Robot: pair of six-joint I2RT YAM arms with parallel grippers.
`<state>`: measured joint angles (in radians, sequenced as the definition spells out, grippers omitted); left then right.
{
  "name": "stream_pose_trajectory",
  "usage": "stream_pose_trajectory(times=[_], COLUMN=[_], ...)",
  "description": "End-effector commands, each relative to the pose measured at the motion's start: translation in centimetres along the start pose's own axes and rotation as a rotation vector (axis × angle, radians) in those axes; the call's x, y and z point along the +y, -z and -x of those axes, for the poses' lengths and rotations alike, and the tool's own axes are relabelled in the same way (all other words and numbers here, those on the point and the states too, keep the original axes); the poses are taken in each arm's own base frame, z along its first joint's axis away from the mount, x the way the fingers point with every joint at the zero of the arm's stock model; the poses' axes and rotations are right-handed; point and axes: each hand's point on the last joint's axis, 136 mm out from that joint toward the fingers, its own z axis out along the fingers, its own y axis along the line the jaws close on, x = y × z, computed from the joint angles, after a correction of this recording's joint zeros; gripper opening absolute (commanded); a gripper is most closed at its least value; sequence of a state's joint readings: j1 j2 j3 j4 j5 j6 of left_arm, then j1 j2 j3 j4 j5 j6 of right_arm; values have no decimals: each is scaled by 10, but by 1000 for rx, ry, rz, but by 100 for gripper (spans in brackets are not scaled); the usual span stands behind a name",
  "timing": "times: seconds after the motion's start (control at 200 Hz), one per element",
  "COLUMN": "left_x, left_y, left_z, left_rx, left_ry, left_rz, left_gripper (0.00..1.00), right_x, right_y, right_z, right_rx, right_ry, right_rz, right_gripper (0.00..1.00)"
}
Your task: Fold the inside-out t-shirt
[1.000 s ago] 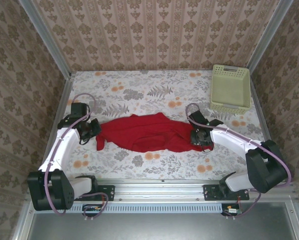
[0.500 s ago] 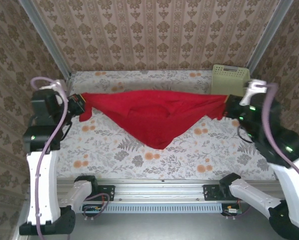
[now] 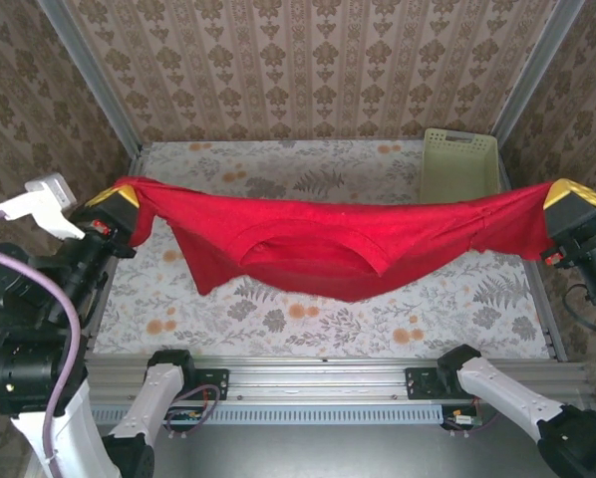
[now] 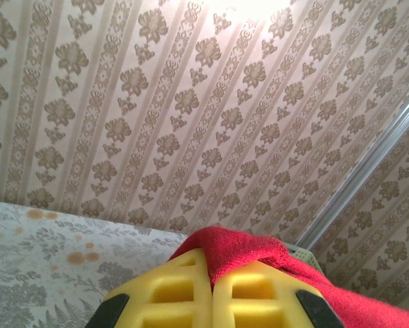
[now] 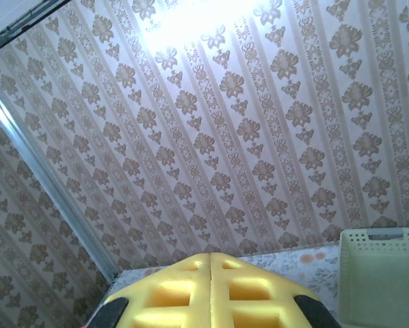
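Note:
The inside-out t-shirt [image 3: 318, 249], bright red, hangs stretched in the air across the full width of the table, sagging in the middle above the flowered tabletop. My left gripper [image 3: 119, 196], raised at the far left, is shut on one end of the cloth. In the left wrist view the yellow fingers [image 4: 170, 294] are pressed together with red fabric [image 4: 249, 246] pinched at their tips. My right gripper [image 3: 575, 192] is raised at the far right and shut on the other end. Its yellow fingers [image 5: 259, 294] meet in the right wrist view, where the cloth itself is hidden.
A pale green basket [image 3: 459, 164] stands at the back right corner of the table, partly behind the shirt, and appears as the basket [image 5: 382, 273] in the right wrist view. Patterned walls enclose the flowered table [image 3: 308, 169] on three sides. A metal rail [image 3: 318, 373] runs along the near edge.
Both arms have lifted and spread outward, taking the shirt from a heap on the table to a taut span in the air. The right gripper closed on the cloth.

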<state>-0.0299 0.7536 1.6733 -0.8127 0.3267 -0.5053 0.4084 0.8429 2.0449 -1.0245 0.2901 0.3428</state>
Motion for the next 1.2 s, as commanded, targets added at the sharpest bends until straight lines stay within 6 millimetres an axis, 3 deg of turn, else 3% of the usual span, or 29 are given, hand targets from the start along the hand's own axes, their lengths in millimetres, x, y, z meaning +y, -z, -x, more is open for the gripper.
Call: stream_pose_trajectory(times=[0.0, 0.12, 0.26, 0.345, 0.445, 0.55, 0.615, 0.69, 0.775, 0.85, 0.945, 1.095, 1.195], left_x=[24, 69, 132, 170, 210, 244, 261, 281, 301, 300, 270, 208, 181], left_y=[-48, -105, -175, -209, -236, -259, -274, -287, -292, -290, -289, -289, -286], left_z=[-9, -46, -120, -174, -233, -279, -300, -318, -319, -310, -302, -338, -367], left_rx=[67, 221, 434, 550, 644, 721, 763, 812, 843, 847, 849, 939, 1002], left_ry=[73, 143, 227, 278, 350, 387, 388, 383, 340, 254, 87, -66, -93], left_rz=[40, 153, 265, 341, 422, 485, 508, 549, 627, 661, 630, 518, 478], left_gripper=[0, 0, 0, 0, 5, 15, 26, 42, 56, 62, 72, 75, 74], right_x=[-10, -25, -37, -51, -69, -87, -97, -113, -132, -135, -128, -112, -108], right_y=[-49, -112, -204, -261, -315, -360, -387, -414, -434, -439, -433, -407, -384], right_z=[0, -22, -80, -132, -195, -263, -301, -335, -364, -373, -382, -413, -436], right_rx=[1, 48, 168, 277, 383, 498, 560, 623, 698, 739, 777, 842, 895], right_ry=[57, 169, 251, 242, 243, 227, 219, 206, 209, 233, 245, 159, 57], right_rz=[-153, -330, -425, -446, -455, -451, -443, -463, -508, -528, -498, -412, -390], right_gripper=[0, 0, 0, 0, 0, 0, 0, 22, 49, 60, 64, 67, 69])
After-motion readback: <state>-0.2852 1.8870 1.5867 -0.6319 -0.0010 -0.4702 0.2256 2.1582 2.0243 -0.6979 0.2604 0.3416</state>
